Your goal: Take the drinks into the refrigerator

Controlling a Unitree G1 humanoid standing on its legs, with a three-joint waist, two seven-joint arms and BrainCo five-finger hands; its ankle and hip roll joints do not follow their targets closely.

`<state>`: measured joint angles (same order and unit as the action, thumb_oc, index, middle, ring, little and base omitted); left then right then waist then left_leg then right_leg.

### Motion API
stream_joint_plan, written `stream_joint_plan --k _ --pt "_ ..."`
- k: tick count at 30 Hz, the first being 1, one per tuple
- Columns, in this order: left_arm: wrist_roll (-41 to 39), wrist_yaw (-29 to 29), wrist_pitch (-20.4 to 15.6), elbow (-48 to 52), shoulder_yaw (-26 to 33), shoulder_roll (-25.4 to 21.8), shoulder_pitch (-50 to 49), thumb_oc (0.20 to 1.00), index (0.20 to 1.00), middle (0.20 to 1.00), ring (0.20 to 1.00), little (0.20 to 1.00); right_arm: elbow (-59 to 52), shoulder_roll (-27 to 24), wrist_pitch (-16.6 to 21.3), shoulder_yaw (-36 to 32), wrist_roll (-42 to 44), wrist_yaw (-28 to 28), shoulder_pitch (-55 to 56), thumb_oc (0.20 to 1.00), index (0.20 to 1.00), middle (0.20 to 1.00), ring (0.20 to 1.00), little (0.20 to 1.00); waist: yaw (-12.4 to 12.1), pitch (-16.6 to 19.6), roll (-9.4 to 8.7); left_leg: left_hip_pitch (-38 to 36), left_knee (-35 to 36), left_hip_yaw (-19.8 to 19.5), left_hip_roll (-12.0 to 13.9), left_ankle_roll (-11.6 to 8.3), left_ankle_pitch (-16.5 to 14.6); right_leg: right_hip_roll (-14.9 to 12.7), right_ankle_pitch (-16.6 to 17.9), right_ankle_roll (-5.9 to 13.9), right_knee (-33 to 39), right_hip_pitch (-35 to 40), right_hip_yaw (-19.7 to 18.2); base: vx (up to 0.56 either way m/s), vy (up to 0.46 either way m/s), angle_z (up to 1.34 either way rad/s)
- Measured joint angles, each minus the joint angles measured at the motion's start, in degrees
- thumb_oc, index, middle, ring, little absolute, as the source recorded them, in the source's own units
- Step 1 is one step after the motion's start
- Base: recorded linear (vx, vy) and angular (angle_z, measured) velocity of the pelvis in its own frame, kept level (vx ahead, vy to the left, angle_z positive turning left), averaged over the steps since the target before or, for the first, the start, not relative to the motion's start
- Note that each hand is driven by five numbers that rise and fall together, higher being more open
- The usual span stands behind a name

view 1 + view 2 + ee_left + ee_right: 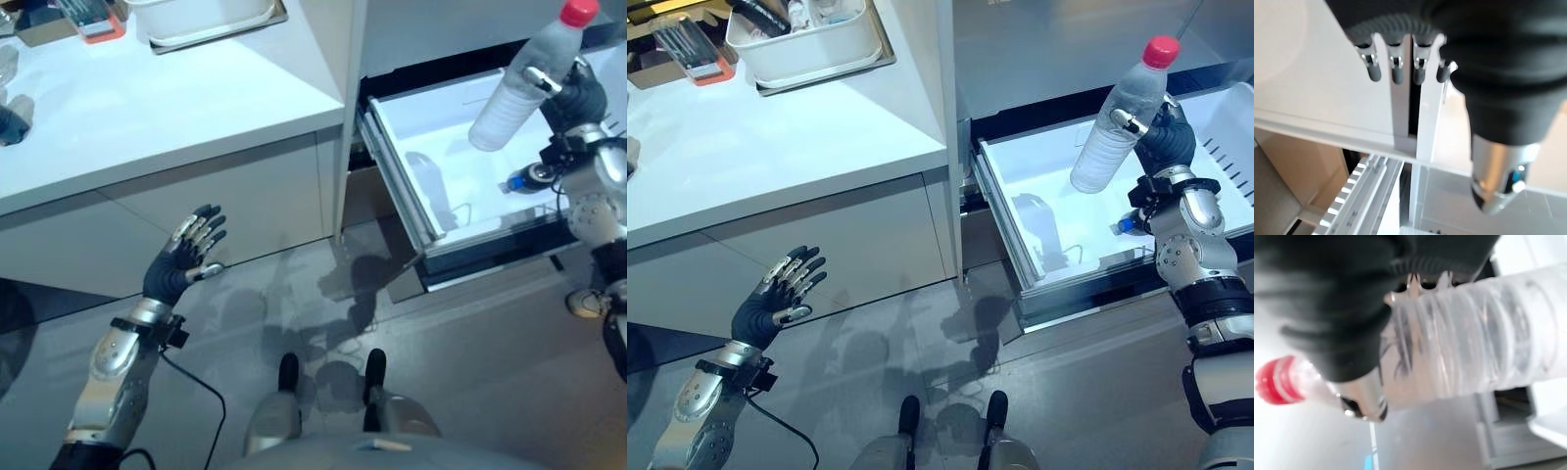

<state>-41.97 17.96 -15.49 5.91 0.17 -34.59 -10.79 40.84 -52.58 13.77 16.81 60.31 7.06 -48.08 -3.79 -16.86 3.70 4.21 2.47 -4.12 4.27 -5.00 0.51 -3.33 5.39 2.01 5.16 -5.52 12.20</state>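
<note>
Clear plastic bottle with red cap: held aloft at 2 o'clock in the head views, tilted, cap uppermost, above the pulled-out white refrigerator drawer. The bottle is clear of the drawer floor. Right robot hand: fingers and thumb curled round the bottle's upper body; its wrist view shows the ribbed bottle wall pressed against the palm. A small blue-ended item lies in the drawer below the wrist. Left robot hand: at 8 o'clock, fingers straight and spread wide, holding nothing, in front of the white cabinet front. White desk at 11 o'clock carries a white tub.
</note>
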Motion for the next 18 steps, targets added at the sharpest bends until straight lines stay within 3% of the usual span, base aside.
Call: stream_joint_plan --k 6,8,18 --pt "0.1 -0.8 -0.3 0.2 -1.3 -1.1 -0.2 1.0 1.0 1.0 1.0 1.0 5.2 0.5 -1.6 4.4 -10.7 -2.0 -0.3 0.2 0.2 0.2 0.2 0.2 -0.4 -1.2 1.56 1.4 -0.3 -0.9 -0.1 -0.02 0.0 -0.2 0.0 0.02 -0.1 -0.8 0.8 -0.02 -0.022 0.07" --pt "0.2 -1.1 -0.3 1.0 -1.4 -2.1 -0.2 1.0 1.0 1.0 1.0 1.0 5.6 0.5 -3.4 5.2 -13.5 -2.1 -0.6 0.2 0.2 0.2 0.2 0.2 -0.3 -1.7 1.63 1.4 -0.3 -0.9 -0.1 -0.02 0.0 -0.2 0.0 0.03 -0.1 -0.8 0.9 0.0 0.0 0.0" --pt "0.7 -1.6 -1.8 2.0 -1.5 -5.0 -0.6 1.0 1.0 1.0 1.0 1.0 5.9 -1.3 -4.1 8.9 -28.4 1.0 -0.9 0.2 0.2 0.2 0.2 0.2 -0.3 -1.8 1.6 1.5 -0.7 -2.2 -0.7 0.08 0.2 -0.8 -0.6 0.45 -1.2 -0.7 2.0 -0.03 -0.004 0.06"
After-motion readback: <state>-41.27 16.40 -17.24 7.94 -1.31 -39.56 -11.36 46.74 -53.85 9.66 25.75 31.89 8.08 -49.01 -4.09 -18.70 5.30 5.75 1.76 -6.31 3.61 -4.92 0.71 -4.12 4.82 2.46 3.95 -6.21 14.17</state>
